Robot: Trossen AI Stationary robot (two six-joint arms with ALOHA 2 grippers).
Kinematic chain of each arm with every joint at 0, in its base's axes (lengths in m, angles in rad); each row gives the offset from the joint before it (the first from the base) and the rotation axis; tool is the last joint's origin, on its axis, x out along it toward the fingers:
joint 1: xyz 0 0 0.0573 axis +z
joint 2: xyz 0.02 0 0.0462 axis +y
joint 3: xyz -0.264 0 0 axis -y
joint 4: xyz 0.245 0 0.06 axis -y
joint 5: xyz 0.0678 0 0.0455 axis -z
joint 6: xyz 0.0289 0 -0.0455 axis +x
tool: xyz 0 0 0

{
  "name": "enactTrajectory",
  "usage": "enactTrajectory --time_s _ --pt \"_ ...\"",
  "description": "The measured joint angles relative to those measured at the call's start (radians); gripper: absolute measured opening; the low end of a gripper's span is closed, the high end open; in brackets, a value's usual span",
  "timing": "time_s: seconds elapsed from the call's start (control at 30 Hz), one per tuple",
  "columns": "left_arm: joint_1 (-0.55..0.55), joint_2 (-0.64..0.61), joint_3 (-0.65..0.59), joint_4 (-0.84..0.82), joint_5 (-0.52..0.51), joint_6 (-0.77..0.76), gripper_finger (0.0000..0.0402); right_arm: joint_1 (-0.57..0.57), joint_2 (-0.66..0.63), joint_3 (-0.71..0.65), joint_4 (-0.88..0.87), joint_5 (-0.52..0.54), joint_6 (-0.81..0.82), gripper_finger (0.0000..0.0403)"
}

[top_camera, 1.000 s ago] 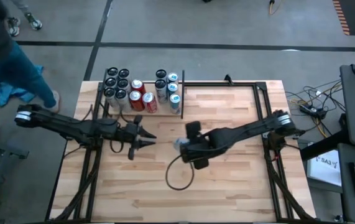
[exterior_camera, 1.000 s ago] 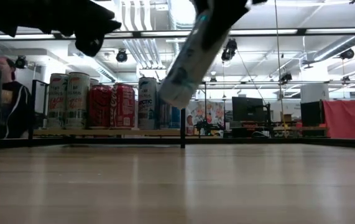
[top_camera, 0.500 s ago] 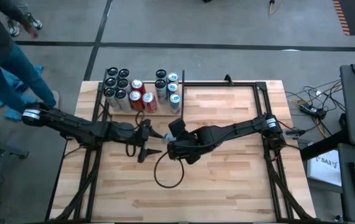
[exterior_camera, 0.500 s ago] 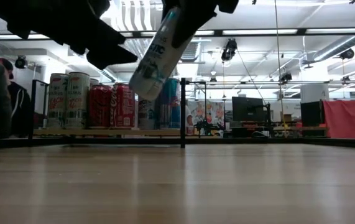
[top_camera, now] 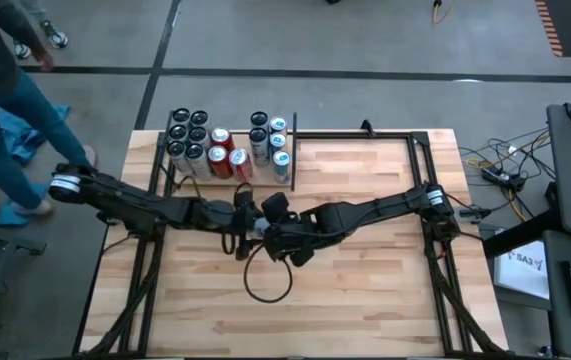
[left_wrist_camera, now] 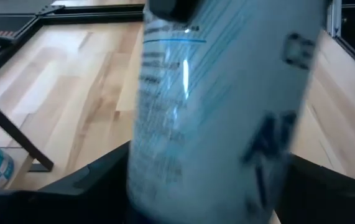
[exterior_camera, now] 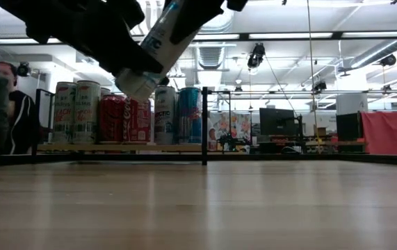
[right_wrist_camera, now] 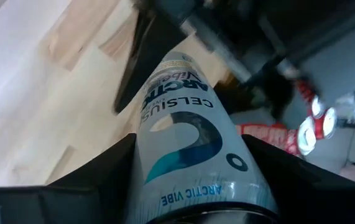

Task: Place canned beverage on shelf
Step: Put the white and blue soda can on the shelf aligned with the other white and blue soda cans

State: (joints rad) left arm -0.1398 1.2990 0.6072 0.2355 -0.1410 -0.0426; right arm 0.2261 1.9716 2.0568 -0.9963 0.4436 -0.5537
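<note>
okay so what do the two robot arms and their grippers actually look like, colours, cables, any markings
Both arms are dark, near-black jointed links. The left arm ends at its base in a pale grey-white cap; the right arm has a similar pale joint near its mount. A thin black cable loops below them on the table. The left gripper and right gripper have flat, dark, tapering fingers. No markings are legible.
</note>
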Motion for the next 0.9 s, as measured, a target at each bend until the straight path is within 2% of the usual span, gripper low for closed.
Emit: enactTrajectory --time_s 0.13,0.23,0.33,0.4,0.5,0.63,0.9 --pt "-0.001 0.031 0.025 -0.014 0.000 0.001 0.0290 0.000 0.001 0.000 0.015 0.001 -0.038 0.0247" --pt "-0.002 0.037 0.033 -0.015 -0.011 0.004 0.0264 -0.002 0.002 0.000 0.015 -0.001 -0.045 0.0247" --pt "-0.005 0.030 0.032 -0.017 -0.054 0.014 0.0229 -0.004 0.002 0.000 0.017 -0.005 -0.054 0.0247" --pt "-0.012 0.020 0.024 -0.015 -0.092 0.014 0.0228 -0.005 0.002 0.000 0.026 -0.003 -0.064 0.0247" --pt "-0.035 0.002 0.013 -0.002 -0.177 -0.002 0.0228 -0.005 0.002 0.000 0.038 0.012 -0.038 0.0284" --pt "-0.075 -0.019 0.006 0.009 -0.347 -0.023 0.0228 -0.009 -0.001 0.001 0.080 0.082 0.044 0.0350" --pt "-0.117 -0.080 -0.033 0.015 -0.425 -0.050 0.0228 -0.018 -0.067 0.001 0.032 0.081 0.152 0.0367"
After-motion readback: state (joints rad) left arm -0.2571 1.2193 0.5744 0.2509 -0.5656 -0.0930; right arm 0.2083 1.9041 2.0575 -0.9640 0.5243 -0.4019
